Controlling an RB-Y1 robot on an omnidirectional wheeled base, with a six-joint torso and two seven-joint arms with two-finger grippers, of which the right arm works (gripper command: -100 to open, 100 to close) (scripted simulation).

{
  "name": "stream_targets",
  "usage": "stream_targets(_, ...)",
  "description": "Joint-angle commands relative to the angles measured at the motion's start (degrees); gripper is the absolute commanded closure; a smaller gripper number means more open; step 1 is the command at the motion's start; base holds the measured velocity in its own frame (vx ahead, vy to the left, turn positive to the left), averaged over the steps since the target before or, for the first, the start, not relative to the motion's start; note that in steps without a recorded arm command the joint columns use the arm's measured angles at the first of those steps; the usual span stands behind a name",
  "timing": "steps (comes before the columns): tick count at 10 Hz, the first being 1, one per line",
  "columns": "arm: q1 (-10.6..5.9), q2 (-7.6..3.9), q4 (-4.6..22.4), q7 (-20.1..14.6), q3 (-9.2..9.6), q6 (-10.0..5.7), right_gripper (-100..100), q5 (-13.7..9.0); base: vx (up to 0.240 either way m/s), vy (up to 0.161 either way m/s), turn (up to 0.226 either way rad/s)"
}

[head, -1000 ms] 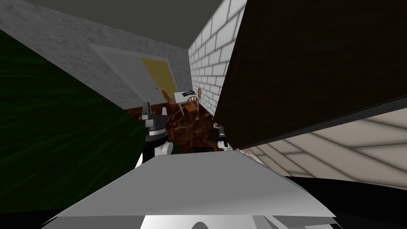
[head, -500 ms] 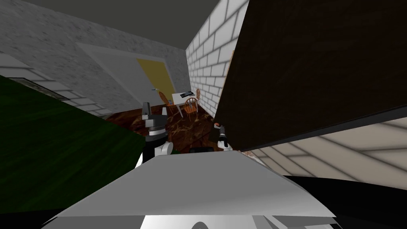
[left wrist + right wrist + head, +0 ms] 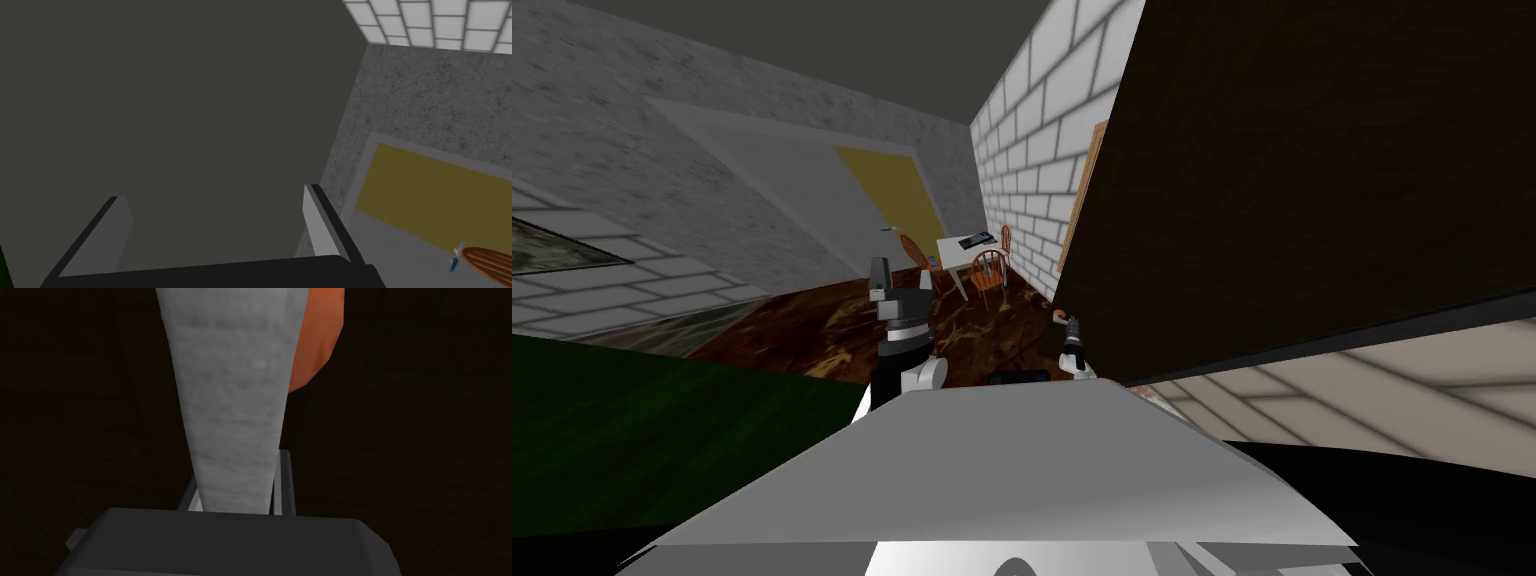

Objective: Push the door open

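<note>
— Which way does the door lie from your hand?

— The dark brown door (image 3: 1312, 180) is close on my right, its face running away ahead of me. My right gripper (image 3: 1065, 322) is at its free edge, fingers pinching the grey lever handle (image 3: 232, 413), whose long axis runs straight out between them (orange rosette (image 3: 315, 348) just behind it).

— And the other arm?

— My left gripper (image 3: 215, 195) is raised, fingers spread on nothing, farther from the door. I judge the push goes rightward, toward the white brick wall (image 3: 1032, 150). The brown floor (image 3: 812, 320) ahead gives room, and the chairs (image 3: 990, 268) stand close together.
</note>
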Motion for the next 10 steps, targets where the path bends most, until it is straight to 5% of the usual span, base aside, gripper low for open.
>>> stream_targets(1, -0.27, 0.4, -0.5, 0.7, -1.36, -0.59, 100, -0.6, 0.231, 0.019, -0.069)
stream_targets(6, -0.34, 3.66, -0.6, 2.1, -3.39, -0.77, 100, -1.7, 0.163, 0.066, -0.079)
stream_targets(8, -0.36, 0.74, 0.3, 2.4, -5.06, -1.33, 100, -2.6, 0.08, 0.0, -0.034)
stream_targets(10, -0.4, -0.19, 0.1, 2.8, -5.97, -1.33, 100, -3.2, 0.183, 0.02, -0.027)
